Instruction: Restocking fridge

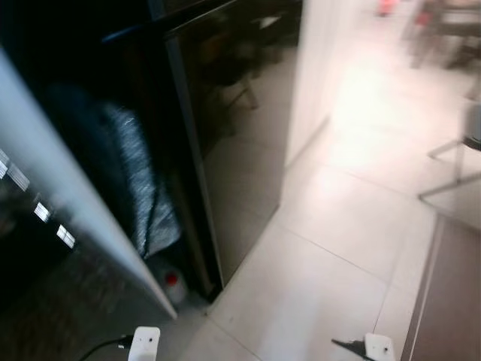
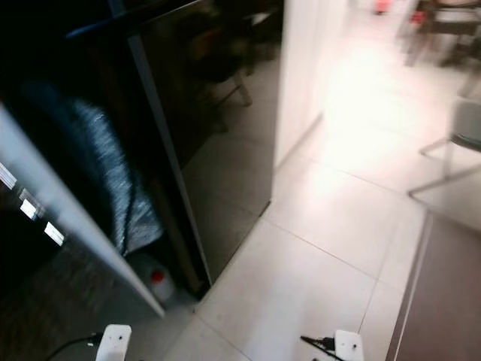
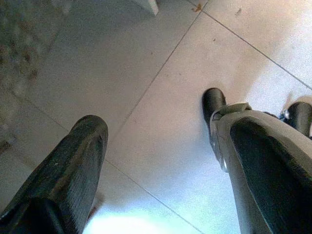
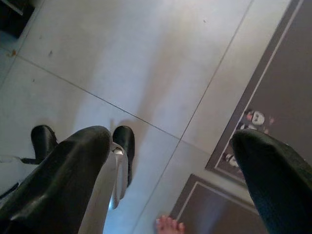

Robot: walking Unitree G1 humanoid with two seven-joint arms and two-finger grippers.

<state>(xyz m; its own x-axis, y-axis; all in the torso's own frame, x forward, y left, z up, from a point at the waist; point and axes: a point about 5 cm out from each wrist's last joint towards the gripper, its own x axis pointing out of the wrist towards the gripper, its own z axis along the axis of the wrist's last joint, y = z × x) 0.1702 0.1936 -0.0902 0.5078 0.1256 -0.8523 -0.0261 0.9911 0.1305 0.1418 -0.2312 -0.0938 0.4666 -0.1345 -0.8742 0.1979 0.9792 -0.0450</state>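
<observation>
- Fridge (image 1: 225, 135) sits front-left, its door (image 1: 68, 210) shut.
- Left gripper (image 3: 156, 161) and right gripper (image 4: 175, 170) hang spread apart, holding nothing, over the floor tiles (image 1: 316, 263).
- Looks like the approach step; next up is probably fetching stock.

Fridge door (image 1: 240, 143) glossy black, mirror-like; floor tiles (image 1: 331, 256) smooth, semi-gloss.

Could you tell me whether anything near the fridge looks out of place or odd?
A small red-capped bottle stands on the floor at the foot of the dark fridge, beside the pale panel's lower end. That is an odd spot for it. Nothing looks spilled or damaged on the tiles.
</observation>
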